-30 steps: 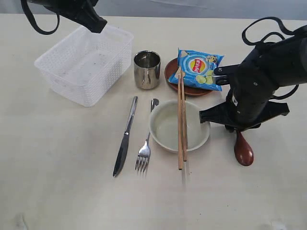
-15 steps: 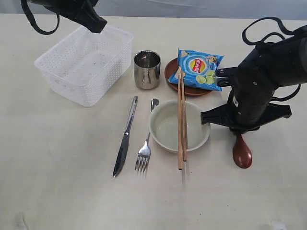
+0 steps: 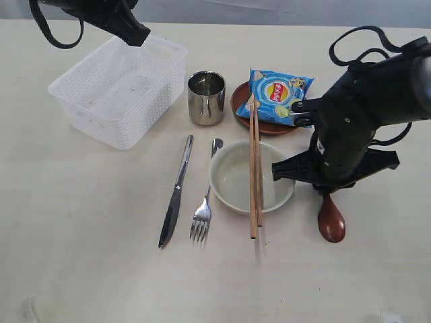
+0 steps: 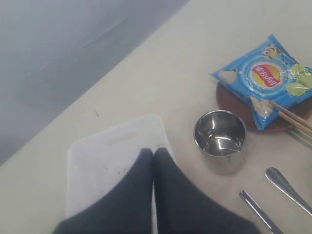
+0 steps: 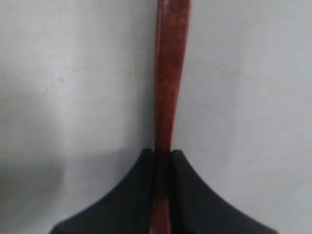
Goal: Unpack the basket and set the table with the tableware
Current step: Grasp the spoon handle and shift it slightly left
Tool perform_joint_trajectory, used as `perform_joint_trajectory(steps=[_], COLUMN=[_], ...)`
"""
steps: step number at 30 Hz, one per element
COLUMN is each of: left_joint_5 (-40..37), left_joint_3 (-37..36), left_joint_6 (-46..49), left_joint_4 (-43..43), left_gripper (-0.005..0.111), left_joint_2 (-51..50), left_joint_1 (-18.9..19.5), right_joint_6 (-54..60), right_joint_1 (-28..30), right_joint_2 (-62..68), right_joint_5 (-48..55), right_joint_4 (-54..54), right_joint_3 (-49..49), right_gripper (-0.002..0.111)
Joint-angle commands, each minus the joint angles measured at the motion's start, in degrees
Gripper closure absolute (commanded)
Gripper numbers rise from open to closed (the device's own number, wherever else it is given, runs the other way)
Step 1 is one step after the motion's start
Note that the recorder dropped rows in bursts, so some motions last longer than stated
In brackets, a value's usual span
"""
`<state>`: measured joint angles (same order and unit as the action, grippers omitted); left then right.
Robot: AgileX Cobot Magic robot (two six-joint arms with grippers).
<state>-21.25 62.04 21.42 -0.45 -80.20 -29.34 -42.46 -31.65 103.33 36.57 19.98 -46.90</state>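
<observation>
Nearest us the knife and fork lie on the surface left of the bowl, while just right of it our right claw grips the wooden spoon by its handle, head low over the surface; we judge this the last piece being placed. The next move calls for settling the spoon flat beside the bowl, in line with the chopsticks across its rim, then letting go. Farther back stand the cup and the plate under the chip bag; farthest, the basket looks unpacked, our left claw pinched shut on nothing above it.
</observation>
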Motion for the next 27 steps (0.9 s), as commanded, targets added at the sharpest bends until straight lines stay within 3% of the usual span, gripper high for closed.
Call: perform_joint_trajectory(steps=[1,10,27], left_joint_5=[0.5,0.5,0.5], left_joint_3=[-0.3,-0.3,-0.3], left_joint_6=[-0.2,-0.2,-0.2], left_joint_4=[0.1,0.1,0.1], left_gripper=[0.107,0.107,0.107], left_joint_2=[0.3,0.3,0.3], left_joint_1=[0.1,0.1,0.1], right_joint_6=[0.5,5.3,5.9], right_joint_1=[-0.5,-0.5,-0.5], right_joint_2=[0.2,0.2,0.2], right_joint_5=[0.0,0.0,0.0], right_joint_4=[-4.0,-10.0,-9.5], right_joint_3=[0.2,0.2,0.2], right_gripper=[0.109,0.109,0.109])
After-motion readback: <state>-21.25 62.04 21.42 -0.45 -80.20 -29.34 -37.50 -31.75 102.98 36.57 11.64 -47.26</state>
